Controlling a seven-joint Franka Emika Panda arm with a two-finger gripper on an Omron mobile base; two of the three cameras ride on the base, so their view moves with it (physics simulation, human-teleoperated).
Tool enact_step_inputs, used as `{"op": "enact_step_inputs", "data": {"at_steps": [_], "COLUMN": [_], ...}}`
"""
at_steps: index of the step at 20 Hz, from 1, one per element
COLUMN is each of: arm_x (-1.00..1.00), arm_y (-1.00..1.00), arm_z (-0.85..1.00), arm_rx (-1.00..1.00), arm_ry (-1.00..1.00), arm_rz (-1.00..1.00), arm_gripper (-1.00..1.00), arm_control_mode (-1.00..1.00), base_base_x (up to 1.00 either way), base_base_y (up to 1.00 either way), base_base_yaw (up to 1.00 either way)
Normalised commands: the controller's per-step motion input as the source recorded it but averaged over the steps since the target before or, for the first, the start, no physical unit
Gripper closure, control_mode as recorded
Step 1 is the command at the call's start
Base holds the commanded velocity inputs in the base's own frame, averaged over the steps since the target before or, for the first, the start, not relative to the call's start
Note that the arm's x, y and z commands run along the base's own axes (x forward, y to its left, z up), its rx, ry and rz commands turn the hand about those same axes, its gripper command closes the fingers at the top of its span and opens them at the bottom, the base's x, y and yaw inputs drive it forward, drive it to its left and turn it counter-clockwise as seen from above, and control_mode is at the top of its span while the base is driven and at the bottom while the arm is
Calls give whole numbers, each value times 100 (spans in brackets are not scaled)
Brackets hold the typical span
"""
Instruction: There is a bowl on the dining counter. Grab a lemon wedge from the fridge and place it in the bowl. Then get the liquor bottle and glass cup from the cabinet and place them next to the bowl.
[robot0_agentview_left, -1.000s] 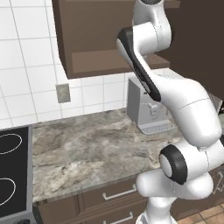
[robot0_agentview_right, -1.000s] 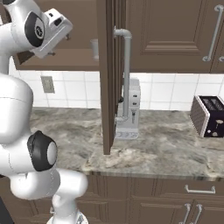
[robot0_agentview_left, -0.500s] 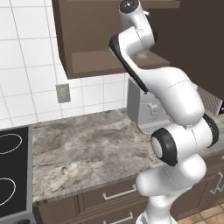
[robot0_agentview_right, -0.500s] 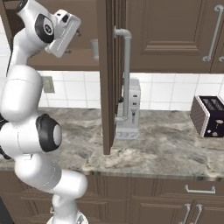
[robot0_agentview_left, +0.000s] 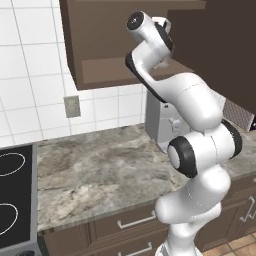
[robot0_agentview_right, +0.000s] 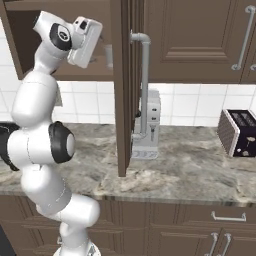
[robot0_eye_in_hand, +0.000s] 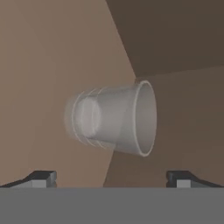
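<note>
The glass cup (robot0_eye_in_hand: 116, 120), a translucent grey-white tumbler, stands on the shelf of the dark brown cabinet (robot0_agentview_left: 100, 45). It looks tipped sideways in the hand view because the hand is rolled. My gripper (robot0_eye_in_hand: 111, 178) is open and a short way in front of the cup. Its two dark fingertips (robot0_eye_in_hand: 41, 178) stand wide apart with nothing between them. In the right base view my white hand (robot0_agentview_right: 86, 40) reaches into the cabinet beside its open door (robot0_agentview_right: 125, 90). The liquor bottle, bowl, lemon wedge, fridge and dining counter are out of view.
A marbled worktop (robot0_agentview_left: 100, 170) over brown drawers runs below the cabinet. A grey appliance (robot0_agentview_right: 147, 125) stands on it behind the open door, and a toaster (robot0_agentview_right: 240, 132) at the right. A black stove (robot0_agentview_left: 12, 200) lies at the left.
My arm has swung and the hand has moved in towards the cabinet opening, nearer the open door. The jaws stay open.
</note>
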Motion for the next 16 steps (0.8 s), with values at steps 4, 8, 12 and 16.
{"op": "enact_step_inputs", "data": {"at_steps": [4,8,12,16], "arm_x": [47,50,40,6], "arm_y": [-7,0,-1,-5], "arm_z": [-9,-10,0,0], "arm_rx": [-5,-2,0,0], "arm_ry": [0,0,0,0], "arm_rz": [-12,-6,-4,-3], "arm_gripper": [-100,-100,-100,-100], "arm_control_mode": [-100,-100,-100,-100], "base_base_x": [0,0,0,0], "base_base_y": [0,0,0,0], "base_base_yaw": [0,0,0,0]}}
